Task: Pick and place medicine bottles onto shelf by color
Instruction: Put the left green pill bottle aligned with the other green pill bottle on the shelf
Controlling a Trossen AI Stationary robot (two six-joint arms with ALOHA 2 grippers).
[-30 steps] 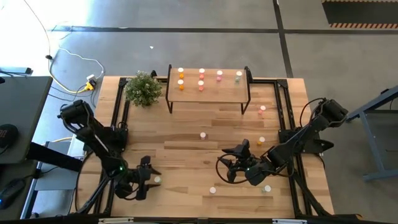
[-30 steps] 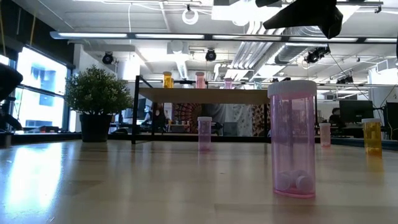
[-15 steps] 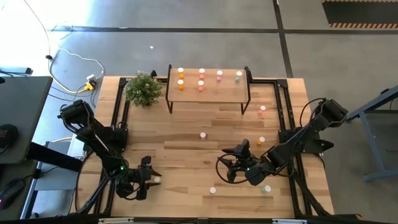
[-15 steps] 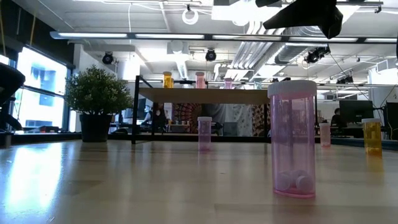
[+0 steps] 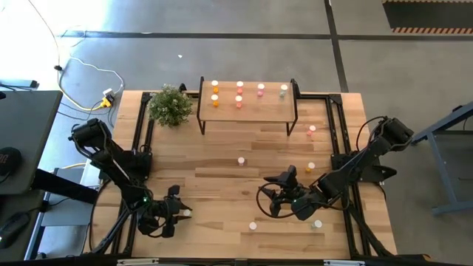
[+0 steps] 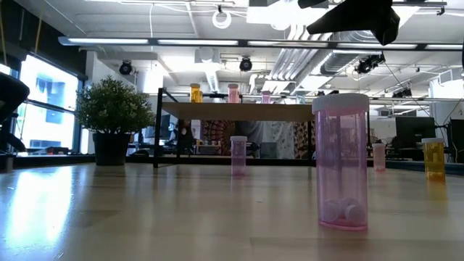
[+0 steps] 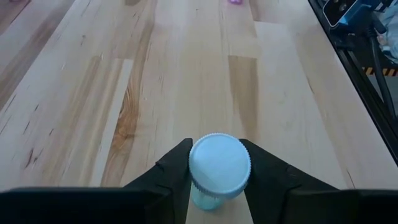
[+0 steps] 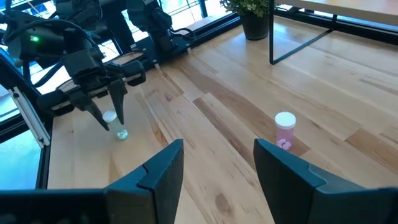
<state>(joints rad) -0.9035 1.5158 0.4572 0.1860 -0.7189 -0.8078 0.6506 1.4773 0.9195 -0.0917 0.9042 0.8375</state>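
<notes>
My left gripper (image 5: 179,210) stands near the table's near left corner, shut on a pale green medicine bottle with a white cap (image 7: 219,165). The right wrist view shows that bottle (image 8: 119,131) between the left fingers too. My right gripper (image 5: 275,198) hangs open above the near middle of the table with nothing between its fingers. The shelf (image 5: 248,108) stands at the far edge and bears orange, pink and green bottles in rows. Loose bottles stand on the table, among them a pink one (image 5: 241,160) at the middle. My left gripper pinches the pale green bottle between its two fingers, which lie against opposite sides of the white cap's rim (image 7: 193,175) and the top of the body. The fingers slant down from the table's left side. The bottle's foot (image 8: 122,134) is on the table.
A potted plant (image 5: 170,105) stands left of the shelf. More bottles stand at the right: pink (image 5: 310,131), orange (image 5: 310,168), and two near the front edge (image 5: 253,225) (image 5: 318,223). A pink bottle (image 6: 341,163) looms close in the low view.
My left gripper has shut on the pale green bottle without shifting its place. The bottle has stayed where it stood on the table.
</notes>
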